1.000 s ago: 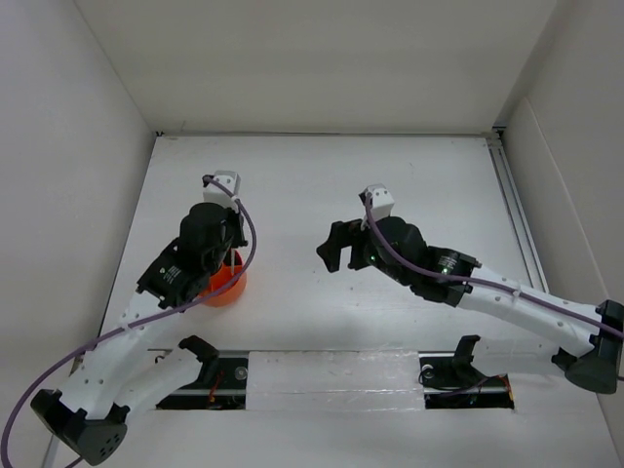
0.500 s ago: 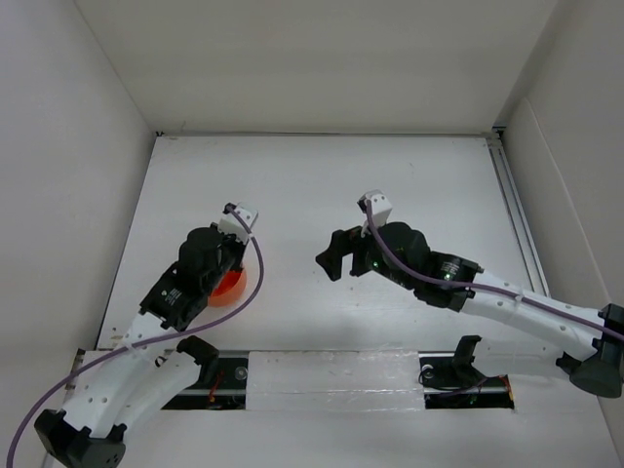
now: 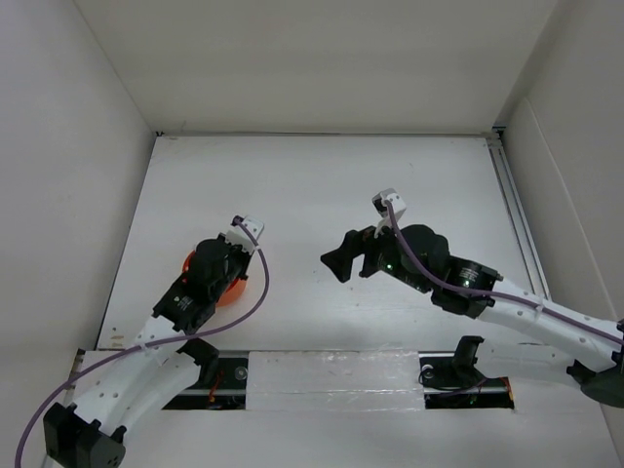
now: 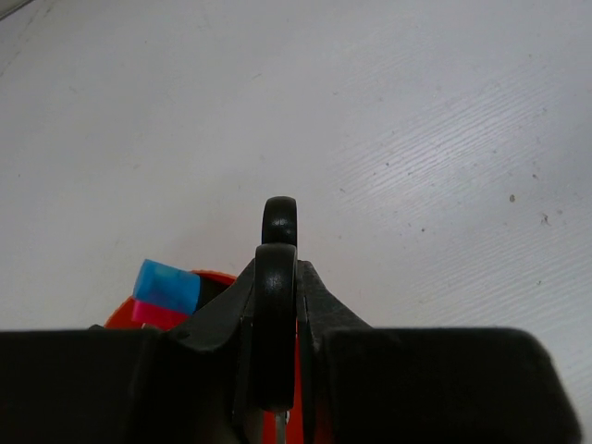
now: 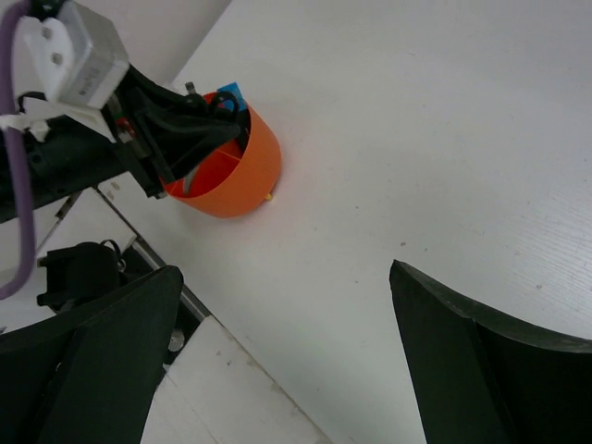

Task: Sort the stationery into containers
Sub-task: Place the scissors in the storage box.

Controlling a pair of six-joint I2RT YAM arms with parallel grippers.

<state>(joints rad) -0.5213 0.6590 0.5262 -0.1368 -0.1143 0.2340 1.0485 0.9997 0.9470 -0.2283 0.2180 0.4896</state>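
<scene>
The orange cup (image 5: 231,176) stands on the table's left part, and in the top view the cup (image 3: 234,291) is half hidden under my left arm. My left gripper (image 4: 277,305) hangs right over it, shut on the black handle of the scissors (image 4: 277,277), which point down into the cup. A blue cap (image 4: 166,284) and a pink cap (image 4: 155,313) stick up inside the rim. My right gripper (image 5: 282,287) is open and holds nothing. It hovers above bare table to the right of the cup. The other stationery is hidden.
White walls close the table in on the left, the back and the right. A metal rail (image 3: 517,210) runs along the right side. The arms' mounting strip (image 3: 331,375) lies at the near edge, close in front of the cup.
My left arm has drawn back toward the near edge and sunk over the cup, still gripping the scissors. The right arm has drifted slightly to the right, its jaws still wide.
</scene>
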